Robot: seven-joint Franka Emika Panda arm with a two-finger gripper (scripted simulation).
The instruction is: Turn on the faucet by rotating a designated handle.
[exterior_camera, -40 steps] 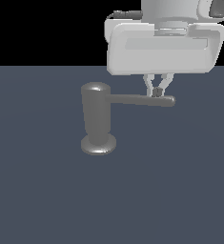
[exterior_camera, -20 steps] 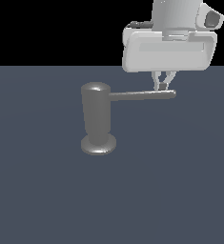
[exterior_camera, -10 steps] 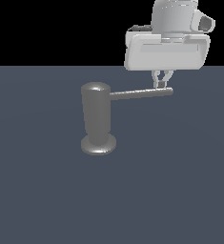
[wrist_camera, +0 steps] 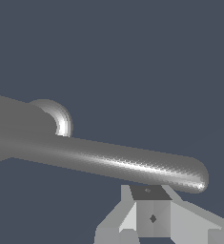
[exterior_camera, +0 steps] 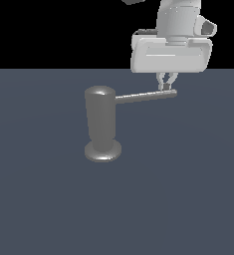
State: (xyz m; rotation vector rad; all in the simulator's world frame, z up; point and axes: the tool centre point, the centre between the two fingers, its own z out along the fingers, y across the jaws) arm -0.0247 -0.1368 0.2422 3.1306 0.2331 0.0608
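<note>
Faucet: 1 glossy grey faucet (exterior_camera: 102,122) is standing upright on its round base on a dark floor, left of centre in the exterior view.

Handle: the handle (exterior_camera: 144,96) is jutting from near the faucet's top, its long axis running sideways toward the exterior view's right and tilting slightly upward.

Gripper: the gripper (exterior_camera: 166,85) is hanging straight down over the rod's free end, fingertips touching or just beside the tip (the contact itself is too small to make out).

Finger state: the fingers are sitting close together, nothing between them; whether fully closed I cannot tell.

Key relation: the faucet body is lying toward the exterior view's left of the gripper, along the rod, so a sideways push at the tip should swing it.
</note>
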